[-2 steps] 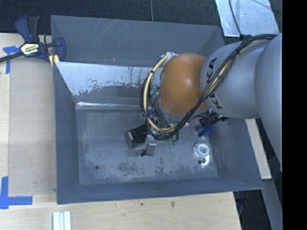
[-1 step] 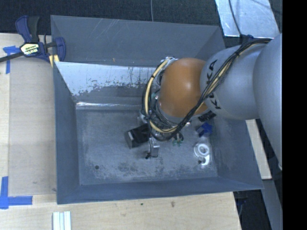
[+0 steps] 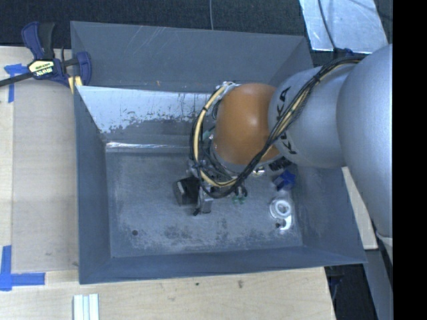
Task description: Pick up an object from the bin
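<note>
My gripper (image 3: 198, 197) hangs low over the middle of the bin floor, under the arm's wrist. Its lower end is close to the grey floor, and I cannot tell whether anything is in it. A tiny green piece (image 3: 237, 199) lies just to its right. Further right, by the bin's right wall, sits a small blue object (image 3: 285, 179). Below the blue object lies a whitish, shiny ring-like thing (image 3: 281, 213).
The arm and its orange wrist cover, wrapped in cables, reach in from the right and hide the back right part of the bin floor. The left half of the floor is bare scuffed metal. Sloping walls rise on all sides.
</note>
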`<state>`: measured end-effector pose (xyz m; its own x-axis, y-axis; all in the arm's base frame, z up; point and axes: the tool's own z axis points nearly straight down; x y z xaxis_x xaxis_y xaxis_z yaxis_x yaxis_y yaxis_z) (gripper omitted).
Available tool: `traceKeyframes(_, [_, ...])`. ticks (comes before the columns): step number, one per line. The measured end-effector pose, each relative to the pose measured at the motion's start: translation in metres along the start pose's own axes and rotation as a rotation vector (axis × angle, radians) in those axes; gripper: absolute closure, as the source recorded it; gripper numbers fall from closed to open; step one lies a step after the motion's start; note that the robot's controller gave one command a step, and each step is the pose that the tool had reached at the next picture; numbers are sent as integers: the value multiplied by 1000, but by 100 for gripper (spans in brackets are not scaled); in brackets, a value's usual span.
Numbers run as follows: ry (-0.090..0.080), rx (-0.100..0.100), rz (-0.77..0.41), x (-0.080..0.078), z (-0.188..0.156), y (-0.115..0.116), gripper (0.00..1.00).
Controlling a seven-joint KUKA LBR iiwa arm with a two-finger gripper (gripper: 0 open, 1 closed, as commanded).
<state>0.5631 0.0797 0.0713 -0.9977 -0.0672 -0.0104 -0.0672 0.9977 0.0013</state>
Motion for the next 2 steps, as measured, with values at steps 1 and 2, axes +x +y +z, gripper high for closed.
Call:
traceKeyframes(1, [0,0,0,0,0,0,100])
traceKeyframes(2, [10,2,14,3,-30,1,100])
